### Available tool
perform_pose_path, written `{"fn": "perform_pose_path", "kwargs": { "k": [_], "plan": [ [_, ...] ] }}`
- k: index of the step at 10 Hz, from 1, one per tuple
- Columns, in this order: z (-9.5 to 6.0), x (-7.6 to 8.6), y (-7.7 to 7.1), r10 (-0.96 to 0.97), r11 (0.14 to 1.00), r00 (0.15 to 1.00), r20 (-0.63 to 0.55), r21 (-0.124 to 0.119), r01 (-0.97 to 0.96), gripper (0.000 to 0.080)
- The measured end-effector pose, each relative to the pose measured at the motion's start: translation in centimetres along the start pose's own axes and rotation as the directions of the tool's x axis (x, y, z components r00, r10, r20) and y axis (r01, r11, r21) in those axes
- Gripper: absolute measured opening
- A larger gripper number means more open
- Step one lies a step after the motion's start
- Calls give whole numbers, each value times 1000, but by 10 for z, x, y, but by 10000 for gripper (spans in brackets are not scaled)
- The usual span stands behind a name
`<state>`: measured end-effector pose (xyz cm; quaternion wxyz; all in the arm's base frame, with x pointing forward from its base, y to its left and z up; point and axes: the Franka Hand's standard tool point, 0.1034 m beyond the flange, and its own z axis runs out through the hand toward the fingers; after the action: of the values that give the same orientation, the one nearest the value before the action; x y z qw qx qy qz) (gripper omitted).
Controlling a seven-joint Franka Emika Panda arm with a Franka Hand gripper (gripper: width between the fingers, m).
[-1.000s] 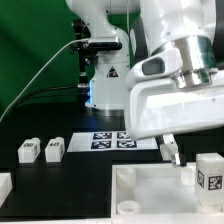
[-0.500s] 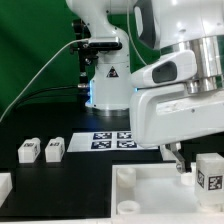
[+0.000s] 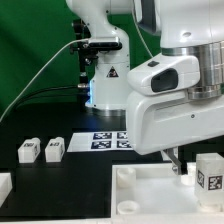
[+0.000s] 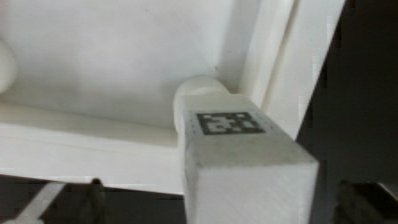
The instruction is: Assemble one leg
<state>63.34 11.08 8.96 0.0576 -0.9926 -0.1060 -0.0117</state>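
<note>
My arm has stayed at about the same height. The gripper (image 3: 174,160) now hangs just beside the leg (image 3: 208,172), which stands upright at a corner of the large white square part (image 3: 150,188). I see nothing in the gripper, and it is open. I judge the grasp comes next.

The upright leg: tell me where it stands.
The leg stands at the exterior view's far right, on the large white square part, close beside the pincer.
</note>
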Motion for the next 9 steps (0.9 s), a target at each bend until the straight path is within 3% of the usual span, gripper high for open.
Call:
{"fn": "perform_pose_path", "kwargs": {
  "k": [3, 5, 6, 7, 9],
  "plan": [
    [-1, 3, 1, 1, 1000, 1000, -6, 0, -1, 648],
    [-1, 3, 0, 5, 1000, 1000, -6, 0, -5, 390],
    [-1, 3, 0, 26, 1000, 1000, -6, 0, -26, 390],
    [-1, 3, 0, 42, 999, 999, -6, 1, -42, 289],
    [-1, 3, -2, 221, 975, 975, -5, 7, -221, 289]
  ]
}}
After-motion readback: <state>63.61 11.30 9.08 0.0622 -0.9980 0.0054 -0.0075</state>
